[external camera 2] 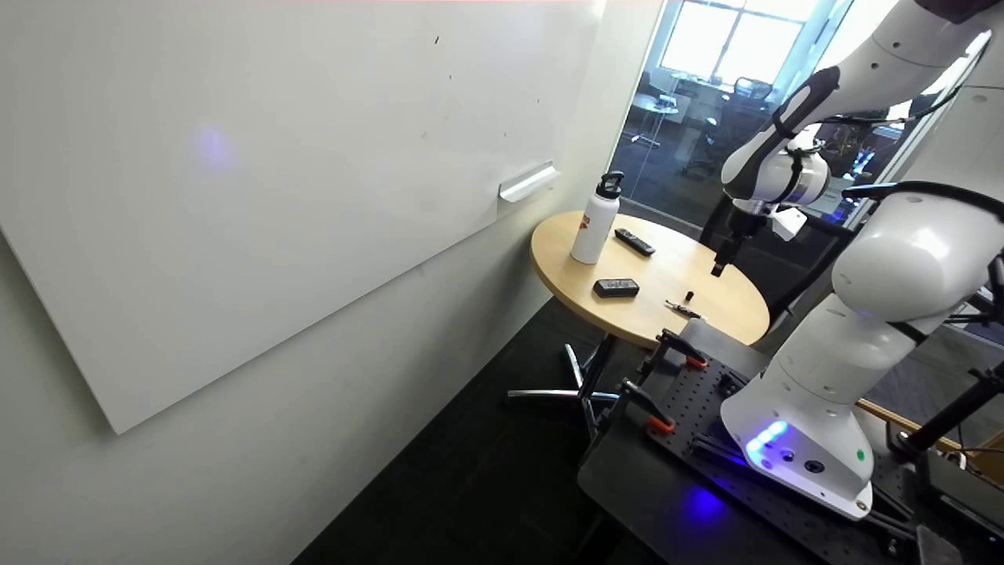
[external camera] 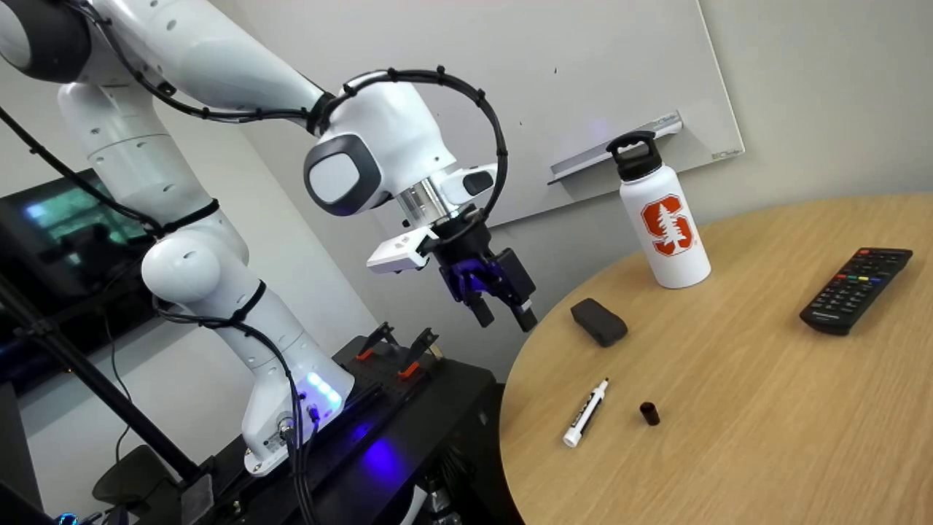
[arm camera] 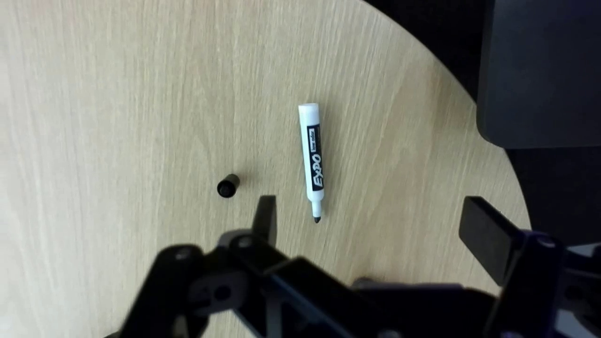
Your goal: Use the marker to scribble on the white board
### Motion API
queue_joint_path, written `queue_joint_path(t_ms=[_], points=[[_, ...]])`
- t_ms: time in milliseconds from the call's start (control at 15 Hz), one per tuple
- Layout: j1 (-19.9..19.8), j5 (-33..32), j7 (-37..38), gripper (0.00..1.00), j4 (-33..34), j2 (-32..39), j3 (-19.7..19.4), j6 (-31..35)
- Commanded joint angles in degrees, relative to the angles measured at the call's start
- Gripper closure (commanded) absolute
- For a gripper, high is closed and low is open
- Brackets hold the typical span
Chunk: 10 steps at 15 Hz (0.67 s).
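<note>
The marker lies uncapped on the round wooden table, white with a black EXPO label and dark tip. It also shows in an exterior view and in the wrist view, tip toward the gripper. My gripper is open and empty, in the air above the table, apart from the marker. In the wrist view the gripper has its fingers wide apart, with the marker tip just beyond the left finger. The white board is on the wall, bearing a few tiny dark marks; it also shows behind the arm.
A black cap stands beside the marker. A black block, a white bottle with black lid and a remote are on the table. The board's ledge juts out near the bottle. The robot's black base table adjoins the round table.
</note>
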Motion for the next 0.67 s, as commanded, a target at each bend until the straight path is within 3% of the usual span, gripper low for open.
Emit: queue_joint_path(t_ms=[0,267,600], points=[[-1.6,6.4,-4.4,0.00,-1.2,1.8,2.1,6.3],[-5.3,18.4,-13.2,0.00,-0.1,6.1,8.0,9.2],[-14.0,31.0,-23.6,0.00,4.6,14.2,17.9,12.2]])
